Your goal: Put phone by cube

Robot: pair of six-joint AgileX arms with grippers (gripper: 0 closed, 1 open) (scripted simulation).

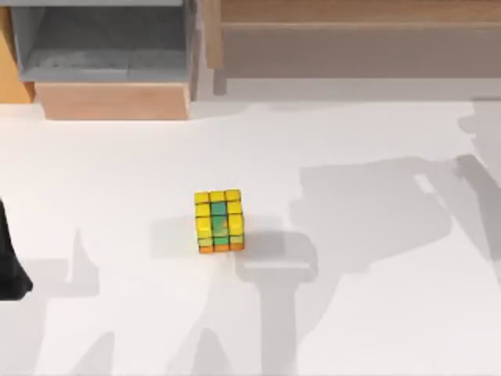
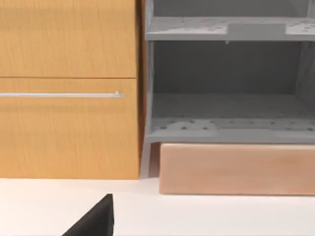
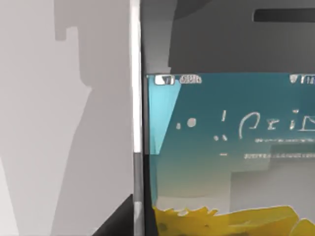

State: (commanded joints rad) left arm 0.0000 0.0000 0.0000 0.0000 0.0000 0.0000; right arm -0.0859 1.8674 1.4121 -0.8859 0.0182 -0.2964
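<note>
Yellow-tiled cube [image 1: 219, 222]: stands alone near the middle of the white table [image 1: 368, 313], green patch on top, orange lower edge; open surface on every side, so either flank could take the phone.

Phone [image 3: 221, 147]: very close before the right wrist camera, white edge running beside a lit blue-to-yellow screen, grey table behind it. Judged to be carried by the right arm toward the cube; whether the right gripper is clamped on it I cannot tell.

Left arm: dark shape at the table's left edge [image 1: 12, 266], parked clear of the cube; its wrist faces a wooden cabinet [image 2: 69, 88] and grey shelf [image 2: 226, 128]. Finger state: cannot tell.
</note>
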